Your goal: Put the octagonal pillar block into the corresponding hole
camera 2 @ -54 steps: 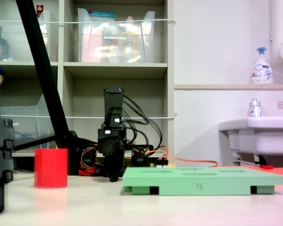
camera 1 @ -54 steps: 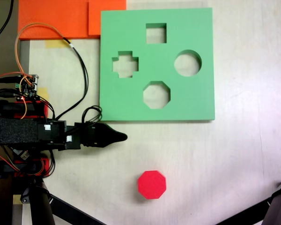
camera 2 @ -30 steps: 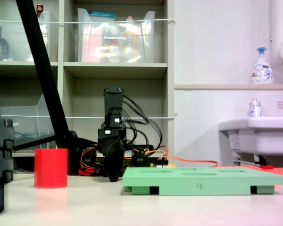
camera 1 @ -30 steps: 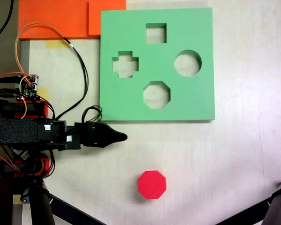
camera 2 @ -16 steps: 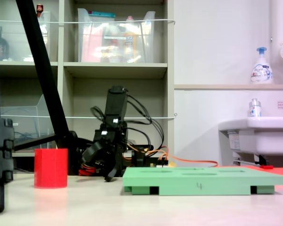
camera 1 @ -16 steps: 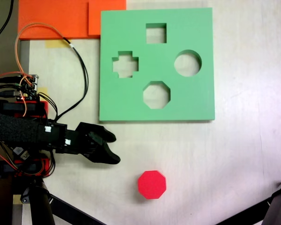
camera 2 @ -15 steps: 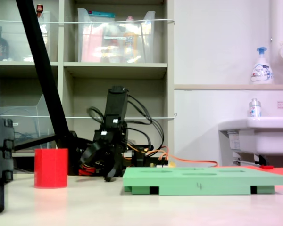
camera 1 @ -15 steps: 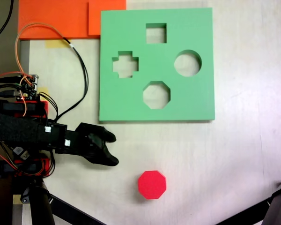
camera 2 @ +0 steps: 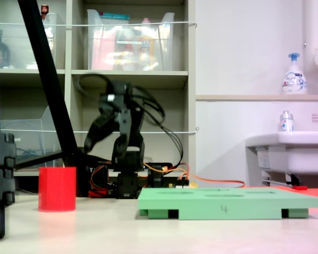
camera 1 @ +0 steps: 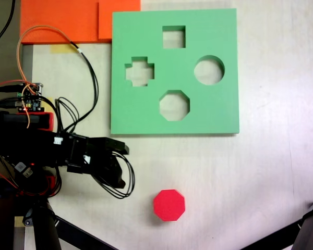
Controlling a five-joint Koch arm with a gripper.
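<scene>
The octagonal pillar block (camera 1: 169, 204) is bright red and stands upright on the pale table, below the green foam board (camera 1: 219, 112) in the first exterior view. The corresponding hole (camera 1: 174, 105) is the eight-sided cutout low in the board's middle, and it is empty. My gripper (camera 1: 123, 166) is open, to the left of the block and a little above it in the picture, with nothing between its fingers. In the second exterior view the gripper (camera 2: 91, 138) is blurred, hangs raised above the table and points down towards the block (camera 2: 57, 189) at the left.
Square, cross and round cutouts share the board (camera 2: 228, 202). Orange foam sheets (camera 1: 68, 21) lie at the top left. Loose cables (camera 1: 88, 78) loop beside the arm's base. Tripod legs (camera 1: 73, 232) cross the lower corners. A shelf and a sink (camera 2: 286, 148) stand behind.
The gripper was shut and pointing right beside the board. It has opened, risen off the table and swung towards the red block. The block and the board have not moved.
</scene>
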